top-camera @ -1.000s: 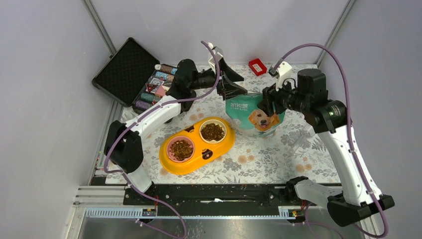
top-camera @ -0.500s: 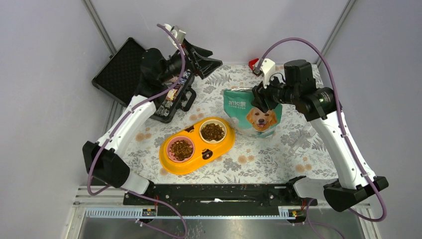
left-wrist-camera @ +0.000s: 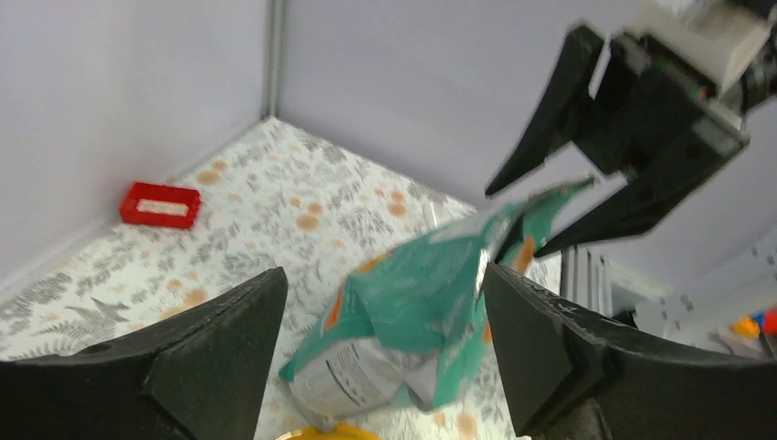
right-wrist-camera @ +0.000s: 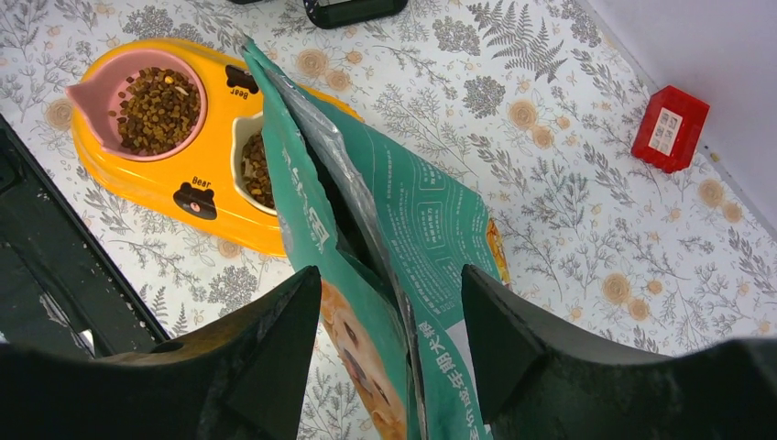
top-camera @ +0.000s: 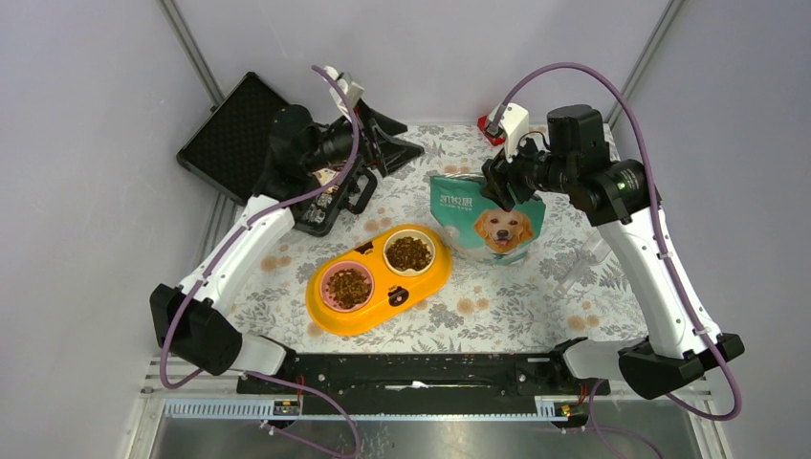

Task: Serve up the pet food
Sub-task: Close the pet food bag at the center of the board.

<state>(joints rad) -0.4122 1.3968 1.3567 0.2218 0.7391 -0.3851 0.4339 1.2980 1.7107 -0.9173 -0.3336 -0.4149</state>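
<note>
Top view: kibble (top-camera: 408, 252) fills both bowls of the orange feeder (top-camera: 435, 279) on the worktop (top-camera: 536, 296).
Pouch (top-camera: 488, 220) stands up just beside the feeder; right claw (right-wrist-camera: 389, 275) is open, one finger on each side of the pouch top, not pinching it; left claw (left-wrist-camera: 383, 275) is wide open in the air, holding nothing.

Soft, even light; shadows are faint. The left wrist view is blurred, its pouch (left-wrist-camera: 412, 302) smeared; the other views are sharp.
</note>
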